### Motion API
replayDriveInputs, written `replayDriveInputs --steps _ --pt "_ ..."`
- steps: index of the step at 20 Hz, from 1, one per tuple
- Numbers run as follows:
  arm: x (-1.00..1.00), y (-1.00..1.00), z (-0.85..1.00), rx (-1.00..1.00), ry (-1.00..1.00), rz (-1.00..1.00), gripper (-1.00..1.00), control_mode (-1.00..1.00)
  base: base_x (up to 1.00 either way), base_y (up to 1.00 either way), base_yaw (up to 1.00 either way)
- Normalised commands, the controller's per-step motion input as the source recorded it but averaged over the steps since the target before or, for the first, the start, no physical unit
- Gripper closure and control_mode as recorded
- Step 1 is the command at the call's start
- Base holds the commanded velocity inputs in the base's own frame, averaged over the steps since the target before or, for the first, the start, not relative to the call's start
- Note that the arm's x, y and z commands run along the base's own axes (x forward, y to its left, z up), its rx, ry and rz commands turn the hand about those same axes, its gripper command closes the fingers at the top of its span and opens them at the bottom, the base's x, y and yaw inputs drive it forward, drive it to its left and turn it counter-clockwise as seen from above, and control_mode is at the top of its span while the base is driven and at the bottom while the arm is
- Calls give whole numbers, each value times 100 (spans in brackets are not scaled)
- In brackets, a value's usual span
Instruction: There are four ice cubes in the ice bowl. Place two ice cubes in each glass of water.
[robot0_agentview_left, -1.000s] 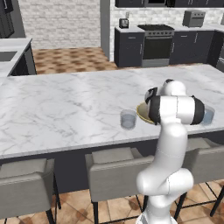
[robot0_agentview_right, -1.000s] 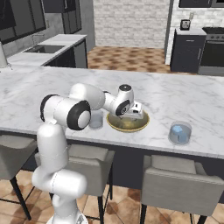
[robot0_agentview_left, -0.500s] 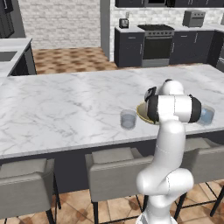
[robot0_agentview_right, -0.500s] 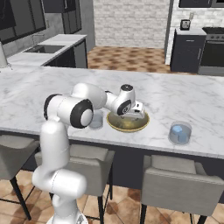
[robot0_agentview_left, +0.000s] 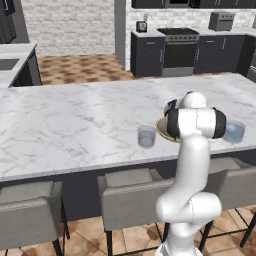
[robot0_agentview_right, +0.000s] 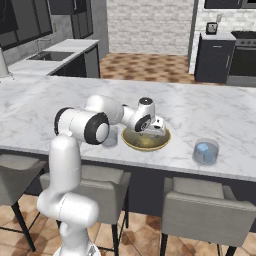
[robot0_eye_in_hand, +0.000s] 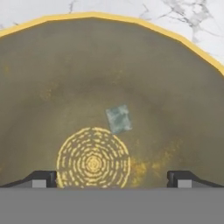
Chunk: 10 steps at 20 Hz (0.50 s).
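Now the gripper (robot0_eye_in_hand: 112, 179) is hanging wide open and empty inside the bowl (robot0_eye_in_hand: 39, 87), its fingertips (robot0_eye_in_hand: 41, 178) straddling the patterned centre. Just ahead, one cube (robot0_eye_in_hand: 118, 119) is lying loose on the olive floor. Centring over it before closing looks wise, since it could skid. Beyond, the rim is curving round, and marble counter (robot0_eye_in_hand: 144, 11) is lying open past it. Glasses (robot0_agentview_right: 205, 152) are standing on either side.

The ice bowl (robot0_agentview_right: 146, 140) — wide, shallow, tan-yellow rim, olive inside — sits upright on the marble surface (robot0_agentview_right: 60, 100). One pale ice cube (robot0_eye_in_hand: 118, 118) lies inside, at about 1 o'clock from the yellow rings at the bowl's centre. Two clear tumblers flank it — left glass (robot0_agentview_left: 147, 136), right glass (robot0_agentview_right: 205, 152) showing something pale blue inside.
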Motion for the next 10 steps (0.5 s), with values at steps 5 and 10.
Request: replayDriveInputs --steps 5,10 --pt "15 -4 -13 0 0 0 -100 -100 0 0 0" --pt "14 -4 -13 0 0 0 -100 -100 0 0 0"
